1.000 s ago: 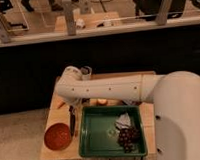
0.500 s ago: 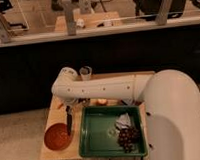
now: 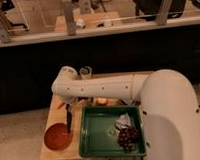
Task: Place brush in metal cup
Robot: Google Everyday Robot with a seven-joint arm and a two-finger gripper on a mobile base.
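Note:
My arm reaches left across the small wooden table (image 3: 50, 149), its wrist bent downward. Below the wrist, the gripper (image 3: 68, 107) is shut on the brush (image 3: 69, 121). This slim black brush hangs upright, with its lower end just above the right rim of the red bowl (image 3: 57, 137). The metal cup (image 3: 85, 71) is small and pale grey. It stands at the back of the table, just right of the arm's rounded end and well behind the brush. The arm hides most of the gripper.
A green tray (image 3: 91, 137) fills the table's right front and holds dark grapes (image 3: 127, 137) and a pale crumpled item (image 3: 124, 120). Orange items (image 3: 101, 101) lie behind the tray under the arm. My white base (image 3: 173, 121) stands to the right. A dark counter wall rises behind.
The arm has shifted only slightly. The brush still hangs in the gripper over the red bowl's right edge, and the cup now shows more fully beside the arm.

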